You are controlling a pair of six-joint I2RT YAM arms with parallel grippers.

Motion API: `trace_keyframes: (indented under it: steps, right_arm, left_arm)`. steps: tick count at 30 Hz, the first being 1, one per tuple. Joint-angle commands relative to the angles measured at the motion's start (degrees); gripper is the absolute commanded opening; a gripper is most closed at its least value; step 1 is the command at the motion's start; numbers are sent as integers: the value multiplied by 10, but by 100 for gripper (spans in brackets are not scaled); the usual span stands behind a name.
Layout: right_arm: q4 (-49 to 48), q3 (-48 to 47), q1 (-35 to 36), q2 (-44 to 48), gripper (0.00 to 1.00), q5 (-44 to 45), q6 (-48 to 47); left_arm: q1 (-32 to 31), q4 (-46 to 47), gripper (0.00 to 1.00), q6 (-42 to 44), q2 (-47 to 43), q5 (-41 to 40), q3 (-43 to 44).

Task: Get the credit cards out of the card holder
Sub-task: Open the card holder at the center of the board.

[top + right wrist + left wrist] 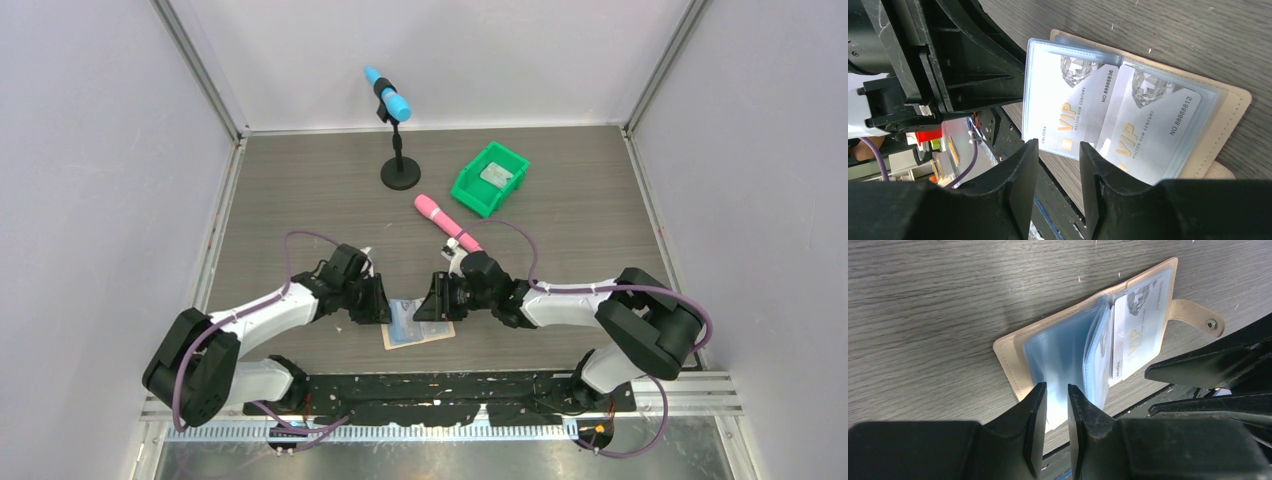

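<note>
Two VIP cards (1075, 105) sit sleeved in the open tan card holder (416, 335) at the table (300, 190) near edge, one pale card (495, 175) apparently already in the green bin (470, 196); left gripper (1055, 390) is narrowly open at a sleeve leaf (1060, 347), right gripper (1058, 147) stands part-open, empty.

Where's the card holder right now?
The card holder lies open on the table near its front edge, centre of the top view, between the left hand and right hand.
</note>
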State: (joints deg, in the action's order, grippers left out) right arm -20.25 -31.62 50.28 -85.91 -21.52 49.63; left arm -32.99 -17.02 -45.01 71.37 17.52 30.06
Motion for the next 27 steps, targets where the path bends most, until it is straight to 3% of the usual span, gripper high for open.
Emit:
trace_keyframes:
  steps: [1, 27]
  right_arm:
    - [-1, -22, 6, 0, 45, 11, -15]
    - [28, -41, 9, -13, 43, 22, -32]
  left_arm:
    - [-2, -1, 24, -2, -18, 3, 9]
    - [-2, -63, 26, -6, -89, -42, 28]
